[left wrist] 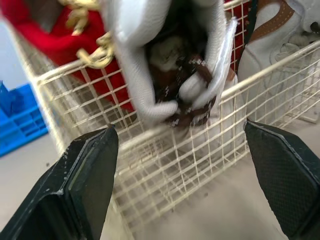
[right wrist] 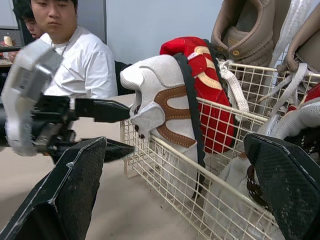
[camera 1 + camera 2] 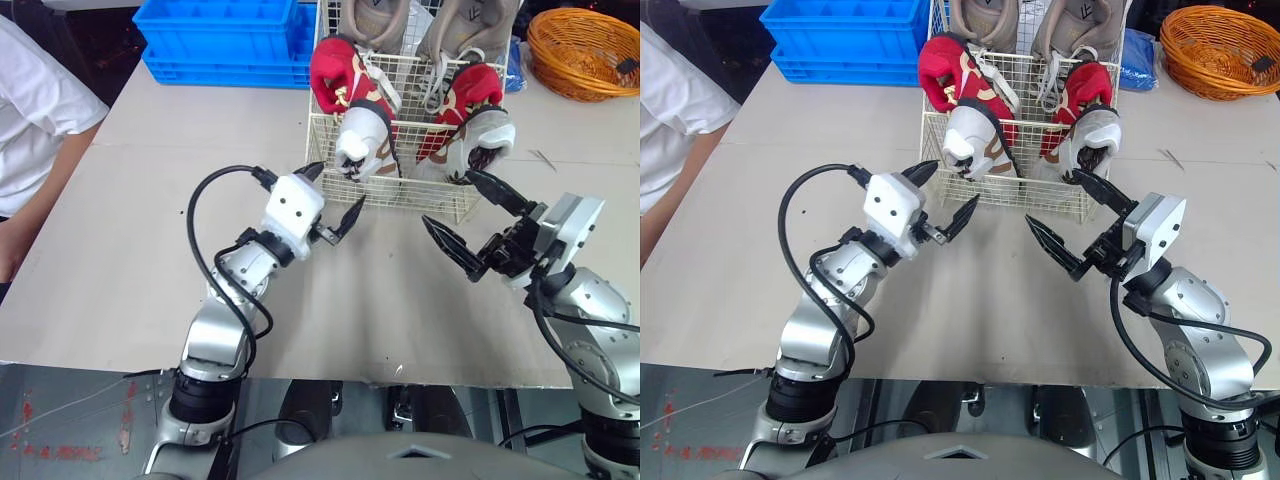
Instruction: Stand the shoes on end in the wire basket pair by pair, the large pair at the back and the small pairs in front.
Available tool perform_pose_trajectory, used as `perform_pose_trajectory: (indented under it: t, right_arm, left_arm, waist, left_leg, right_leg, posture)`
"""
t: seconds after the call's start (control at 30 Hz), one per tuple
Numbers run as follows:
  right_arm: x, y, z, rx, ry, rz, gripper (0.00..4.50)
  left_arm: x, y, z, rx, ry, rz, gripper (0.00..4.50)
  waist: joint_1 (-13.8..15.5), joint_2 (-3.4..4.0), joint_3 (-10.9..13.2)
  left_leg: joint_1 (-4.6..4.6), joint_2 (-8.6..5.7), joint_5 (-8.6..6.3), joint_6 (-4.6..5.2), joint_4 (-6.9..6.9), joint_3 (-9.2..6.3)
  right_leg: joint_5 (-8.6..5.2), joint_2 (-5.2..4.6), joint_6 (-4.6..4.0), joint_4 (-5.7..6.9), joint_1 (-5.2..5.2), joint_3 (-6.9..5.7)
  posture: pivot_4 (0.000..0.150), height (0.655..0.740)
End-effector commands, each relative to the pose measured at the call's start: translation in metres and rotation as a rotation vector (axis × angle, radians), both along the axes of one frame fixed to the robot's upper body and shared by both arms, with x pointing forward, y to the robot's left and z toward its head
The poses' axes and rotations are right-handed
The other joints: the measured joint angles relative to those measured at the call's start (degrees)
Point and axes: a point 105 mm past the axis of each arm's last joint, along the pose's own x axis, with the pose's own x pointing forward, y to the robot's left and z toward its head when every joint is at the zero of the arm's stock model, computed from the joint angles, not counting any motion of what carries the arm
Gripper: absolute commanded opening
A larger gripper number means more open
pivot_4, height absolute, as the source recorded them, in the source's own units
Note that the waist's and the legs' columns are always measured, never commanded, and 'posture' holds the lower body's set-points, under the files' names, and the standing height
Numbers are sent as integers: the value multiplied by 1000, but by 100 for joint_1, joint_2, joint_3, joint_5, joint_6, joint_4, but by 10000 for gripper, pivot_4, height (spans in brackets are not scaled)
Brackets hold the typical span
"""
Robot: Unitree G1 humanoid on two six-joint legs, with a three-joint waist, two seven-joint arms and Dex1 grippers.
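The wire basket (image 3: pixel 425 205) sits on the table (image 3: pixel 140 210), well back from the near edge. Bare table lies open in front of it and out to the left. At the back, a blue crate (image 3: pixel 220 40) is just beside its left corner. A round orange basket (image 3: pixel 585 50) is off to the right, apart from it.

Two big tan shoes (image 3: pixel 372 20) stand at the back of the wire basket. Two small red shoes (image 3: pixel 345 85) stand on end in front, one left and one right. Their long way runs up and down, and their white ends lean out over the front rim.

The left gripper (image 3: pixel 341 182) is by the front left corner, just under the left red shoe, with its fingers wide apart. The right gripper (image 3: pixel 447 196) is by the front right part, fingers wide apart too. Neither holds a shoe.

A person (image 3: pixel 30 110) in white is at the left edge.
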Motion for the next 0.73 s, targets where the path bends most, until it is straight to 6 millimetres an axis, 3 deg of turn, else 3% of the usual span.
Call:
perform_pose_trajectory:
  t: [0.03, 0.17, 0.4, 0.57, 0.73]
  right_arm:
    - [-4, -10, 7, -7, -42, -14, 43851]
    - [-7, -26, -3, -43, -8, -41, 43851]
    - [-16, -76, -48, -154, 163, -92, 43851]
    - [-16, -102, -74, -197, 244, -93, 43851]
    - [-13, -112, -84, -223, 273, -73, 43851]
  left_arm:
    - [-15, 10, 15, -115, -16, -51, 43515]
    - [-23, 26, 7, -162, 77, -78, 43515]
    - [-30, 68, -39, -57, 259, -37, 43515]
    - [-41, 75, -57, 4, 287, -62, 43515]
    - [-42, 77, -63, 4, 334, -59, 43515]
  waist:
    - [-1, 0, 1]
    - [-6, 1, 1]
    - [-43, 2, 1]
    - [-50, 4, 3]
    - [-49, 5, 3]
  left_leg:
    - [0, 0, 0, 0, 0, 0]
    - [-1, 0, 0, 0, 0, -1]
    - [2, 0, -1, 1, -1, 0]
    - [3, 0, -3, 4, -1, 1]
    - [3, 1, -3, 4, -1, 0]
  right_leg:
    - [0, 0, 0, 0, 0, 0]
    - [0, -1, 0, -2, 0, -1]
    - [0, 0, 0, -2, 0, -1]
    - [-1, 0, 0, -2, 0, 1]
    - [-1, -1, 0, -1, 0, 1]
  posture:
    - [1500, 6860]
    - [1500, 6860]
    - [1500, 6860]
    - [1500, 6860]
    - [1500, 6860]
